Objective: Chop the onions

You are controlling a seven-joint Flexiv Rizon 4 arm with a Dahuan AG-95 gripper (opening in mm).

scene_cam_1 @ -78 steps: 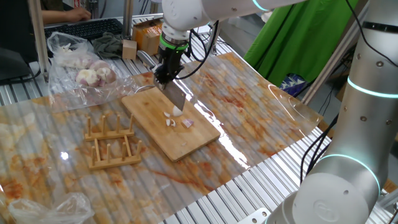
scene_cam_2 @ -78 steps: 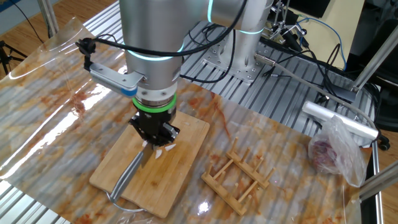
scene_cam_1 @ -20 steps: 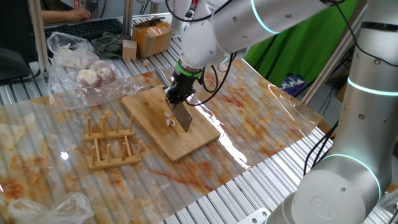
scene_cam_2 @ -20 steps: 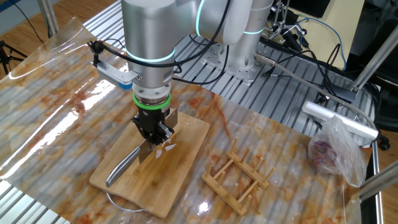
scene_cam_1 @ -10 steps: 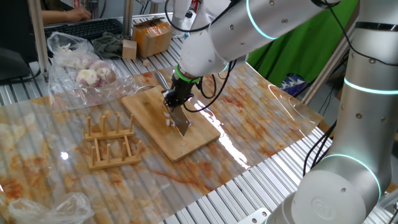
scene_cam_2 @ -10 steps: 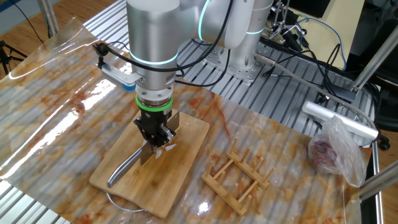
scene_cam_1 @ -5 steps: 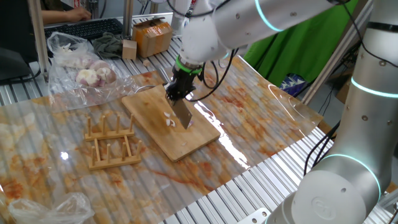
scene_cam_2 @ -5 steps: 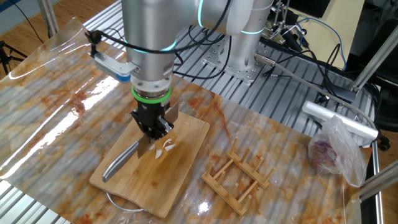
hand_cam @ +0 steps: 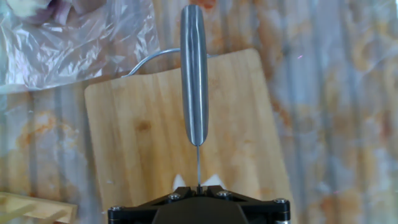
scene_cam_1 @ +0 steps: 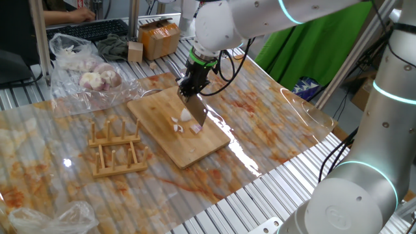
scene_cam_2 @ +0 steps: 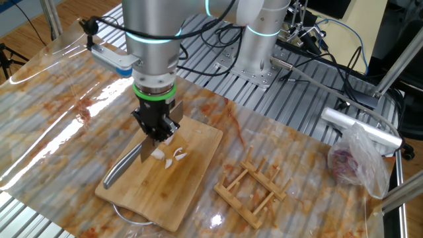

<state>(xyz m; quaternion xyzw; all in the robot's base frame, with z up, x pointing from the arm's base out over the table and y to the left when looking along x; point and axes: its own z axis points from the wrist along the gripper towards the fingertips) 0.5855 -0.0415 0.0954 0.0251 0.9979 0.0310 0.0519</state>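
Currently gripper (scene_cam_2: pixel 156 134) is clamping the knife (hand_cam: pixel 194 81).
Blade's hanging just above the onions (scene_cam_1: pixel 184 123) on the cutting board (scene_cam_2: pixel 158 185).

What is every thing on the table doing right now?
gripper: shut on the knife, pointing down.
knife: held blade-down above the board.
onions: small cut pieces lying on the board.
cutting board: flat on the table.
wooden rack: standing beside the board, nothing in it.
plastic bag: lying on the table, holding whole bulbs.
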